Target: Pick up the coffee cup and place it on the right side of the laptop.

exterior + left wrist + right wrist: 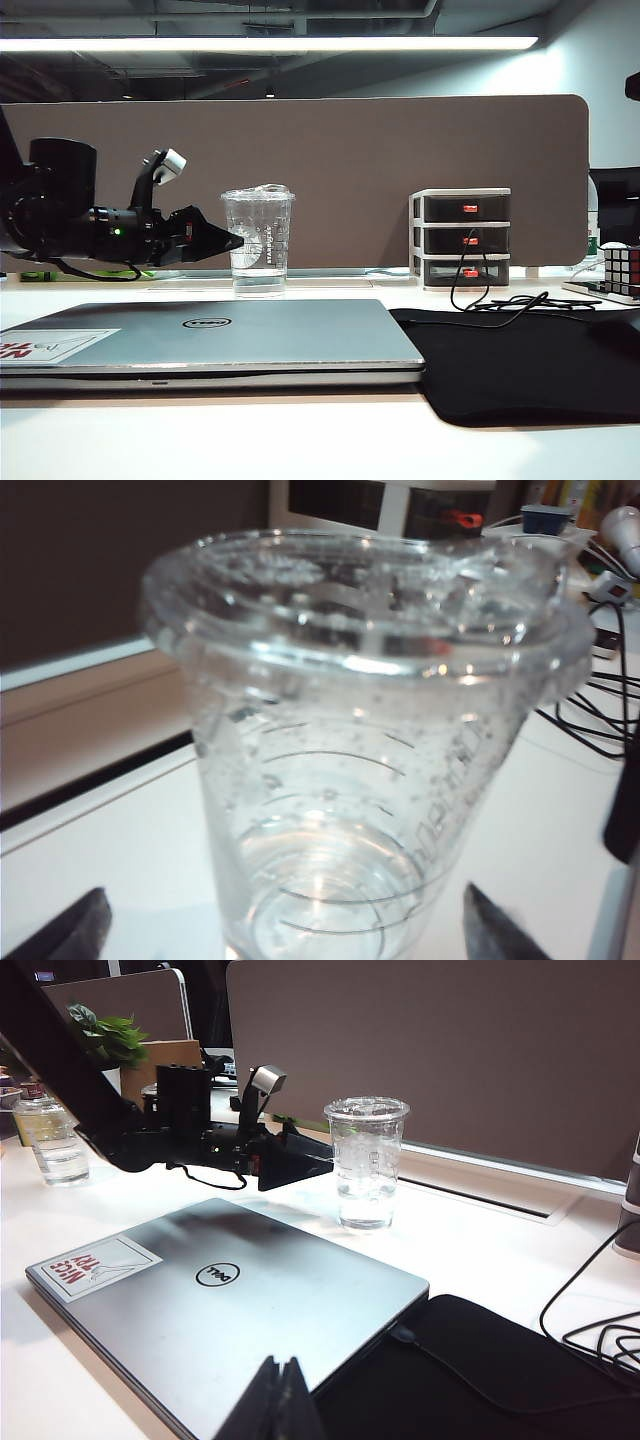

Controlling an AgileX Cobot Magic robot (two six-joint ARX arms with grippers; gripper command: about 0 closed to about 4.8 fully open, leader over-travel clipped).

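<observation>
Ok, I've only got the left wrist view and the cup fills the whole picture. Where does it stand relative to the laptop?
Observer: The coffee cup stands on the table behind the closed laptop, near its middle and apart from it.
Operator: What's on the laptop's right?
Observer: A black mat lies flat, right up against that edge.
Operator: And the grippers?
Observer: The right gripper is shut and appears to hang off to the laptop's right. The left gripper is open at the cup's left side, at mid-height, holding nothing.
</observation>
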